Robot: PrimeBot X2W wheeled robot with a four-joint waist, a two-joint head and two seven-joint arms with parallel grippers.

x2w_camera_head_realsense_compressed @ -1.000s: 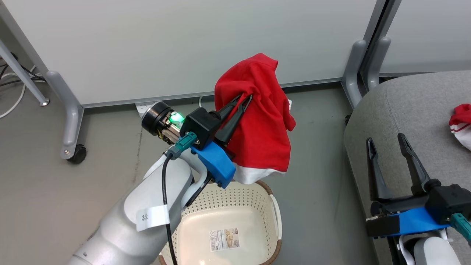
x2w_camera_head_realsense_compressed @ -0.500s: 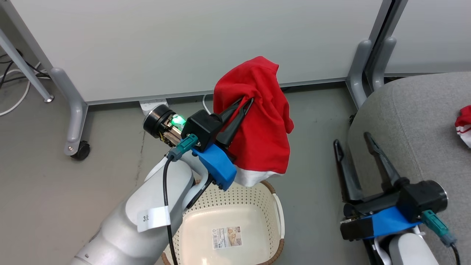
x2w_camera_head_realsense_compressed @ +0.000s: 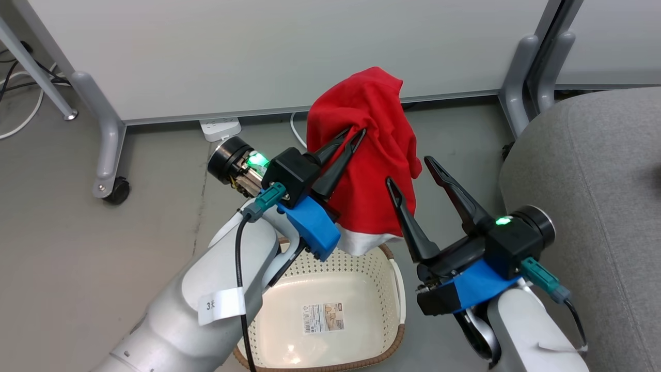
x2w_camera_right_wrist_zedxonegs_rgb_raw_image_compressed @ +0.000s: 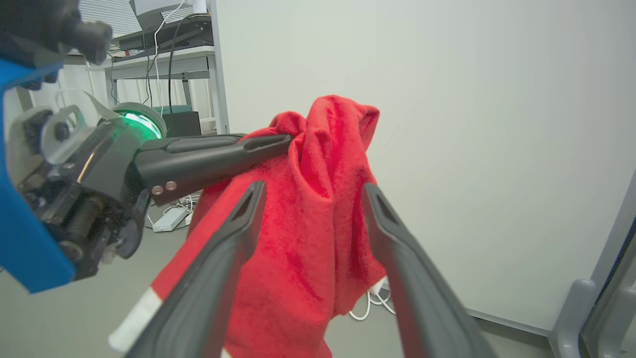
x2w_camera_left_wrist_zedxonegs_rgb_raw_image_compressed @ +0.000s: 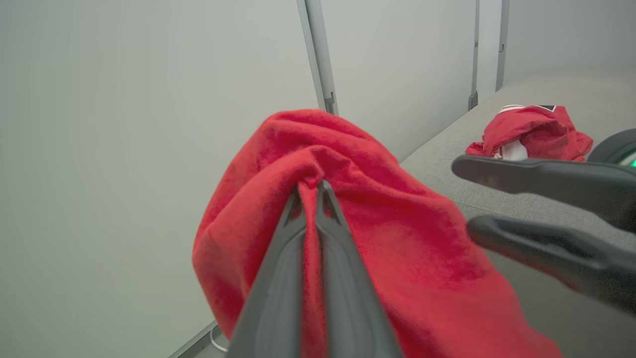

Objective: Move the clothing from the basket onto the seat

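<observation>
Head view: left tool (x2w_camera_head_realsense_compressed: 355, 134) pinches soft, draped clothing (x2w_camera_head_realsense_compressed: 379, 155).

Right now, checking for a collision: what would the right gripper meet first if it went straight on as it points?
Probably the red garment held by the left gripper; the gap is hard to judge.

White partition panel (x2w_camera_head_realsense_compressed: 258, 51), floor power strip (x2w_camera_head_realsense_compressed: 220, 128), castor (x2w_camera_head_realsense_compressed: 117, 191), perhaps a desk (x2w_camera_right_wrist_zedxonegs_rgb_raw_image_compressed: 159, 62)

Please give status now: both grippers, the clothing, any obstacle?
Left gripper shut on red garment, above basket. Right gripper open, between garment and seat. Second garment on seat.
</observation>
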